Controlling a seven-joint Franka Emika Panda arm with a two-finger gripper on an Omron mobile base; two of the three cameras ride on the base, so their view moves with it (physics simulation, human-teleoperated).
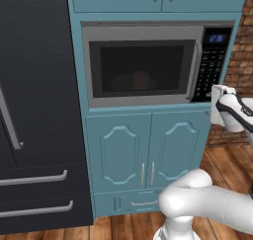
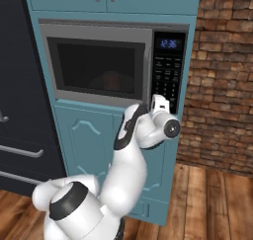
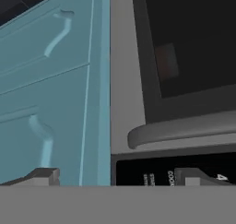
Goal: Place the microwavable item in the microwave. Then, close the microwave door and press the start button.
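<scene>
Microwave point(image 1: 143, 66) door point(image 2: 99, 68) shut with the reddish-brown item point(image 1: 140, 80) dim behind its glass, the robot's empty claw point(image 3: 115, 177), fingers spread wide, nears the keypad point(image 2: 167, 73), where the start button apparently awaits a press.

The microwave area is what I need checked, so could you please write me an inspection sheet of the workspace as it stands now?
Surface: wooden plank floor below the teal cabinet; no counter in view.
Job's things: microwave built into the cabinet; microwave door shut; reddish-brown item dimly visible through the window; keypad strip with blue display lit.
Clutter: nothing seen.
Grippers: gripper open, fingertips close to the lower keypad, beside the door handle.
Cables: nothing seen.
Surroundings: black fridge left of the cabinet, brick wall right.
</scene>
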